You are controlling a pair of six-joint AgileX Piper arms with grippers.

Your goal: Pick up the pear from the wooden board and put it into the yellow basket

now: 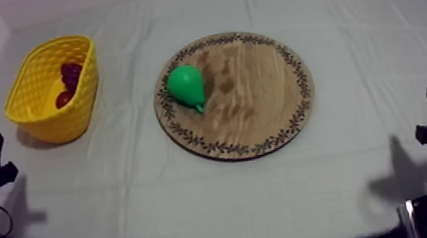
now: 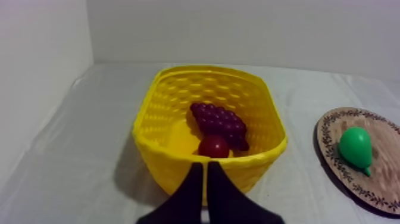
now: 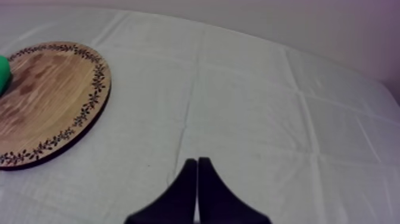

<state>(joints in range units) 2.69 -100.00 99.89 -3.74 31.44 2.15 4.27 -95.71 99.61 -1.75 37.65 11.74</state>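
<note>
My left hand point(image 2: 205, 165) is raised above the near edge of the tabletop point(image 1: 195, 200), well to the left of the board point(image 1: 260, 95). Its two fingers are lying pressed together in a narrow wedge, gripping nothing. My right hand point(image 3: 197, 161) is held just as high, well to the right of the board, with its fingers likewise closed tight on nothing and pointing out over the cloth beside the board.

Farther in, the round wooden board is lying flat near the middle of the tabletop. The pear point(image 1: 187, 86), bright green, is lying on its side on the left part of the board, inside the patterned rim, with its stem end pointing toward the near edge. It is sitting well apart from both hands.

Left of the board and a little farther back, the yellow basket point(image 1: 79, 106) is standing upright, apart from the board. Inside it a bunch of grapes point(image 2: 220, 122) is lying, with a small red fruit point(image 2: 213, 146) touching it on the side nearer my left hand.
</note>
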